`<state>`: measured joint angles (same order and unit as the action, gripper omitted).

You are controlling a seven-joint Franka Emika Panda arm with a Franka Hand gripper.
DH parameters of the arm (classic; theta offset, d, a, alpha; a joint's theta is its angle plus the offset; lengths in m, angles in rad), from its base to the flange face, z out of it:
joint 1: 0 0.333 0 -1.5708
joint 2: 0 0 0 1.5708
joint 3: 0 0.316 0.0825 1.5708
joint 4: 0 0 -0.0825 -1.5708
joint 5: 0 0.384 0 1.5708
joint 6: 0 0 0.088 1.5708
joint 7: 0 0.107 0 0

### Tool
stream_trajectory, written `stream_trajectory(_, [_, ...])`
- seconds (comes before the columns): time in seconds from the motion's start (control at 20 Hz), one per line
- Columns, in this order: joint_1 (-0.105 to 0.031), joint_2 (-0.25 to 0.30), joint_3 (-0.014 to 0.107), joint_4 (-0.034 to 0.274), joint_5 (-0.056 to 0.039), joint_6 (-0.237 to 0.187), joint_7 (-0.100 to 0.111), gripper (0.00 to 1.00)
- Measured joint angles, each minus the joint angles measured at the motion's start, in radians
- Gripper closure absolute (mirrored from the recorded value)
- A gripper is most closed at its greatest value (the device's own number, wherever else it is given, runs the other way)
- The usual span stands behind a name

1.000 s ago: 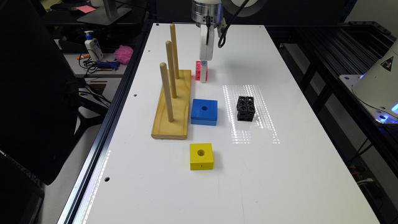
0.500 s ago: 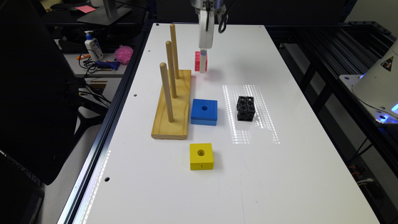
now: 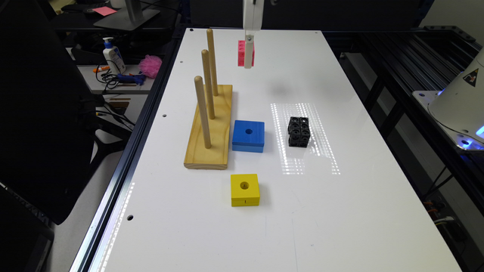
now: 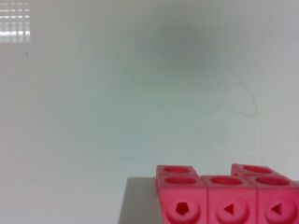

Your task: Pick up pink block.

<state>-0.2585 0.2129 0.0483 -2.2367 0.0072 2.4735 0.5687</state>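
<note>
— Where is the pink block (image 3: 242, 53) right now?

— It hangs in the air above the far end of the white table (image 3: 340, 211), clear of the surface, with a soft shadow on the table below it and toward the exterior view's right. In the exterior view my gripper (image 3: 248, 53) comes straight down from the top edge, and the block sits at its tip, upright, its long side vertical.

— So you have it clamped?

— Yes, my gripper is closed on the pink block, which is off the table with nothing else under it. In the wrist view the block (image 4: 224, 196) shows close up, a row of joined cubes with round recesses, and the bare table lies well beneath it.

— What else is on the table?

— A wooden base (image 3: 210, 128) with three upright pegs stands toward the exterior view's left. Just beside it is the blue block (image 3: 248, 136), then the black block (image 3: 299, 131) a little apart toward the right. The yellow block (image 3: 245, 189) lies nearer the camera. All four are well apart from the pink block.
</note>
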Motion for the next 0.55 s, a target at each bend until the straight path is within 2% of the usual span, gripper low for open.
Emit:
stream_trajectory(0.3, [0.000,-0.074,0.000,0.001,0.0000,-0.069,0.000,1.00])
stream_trajectory(0.55, [0.000,-0.104,0.000,0.001,0.0000,-0.092,0.000,1.00])
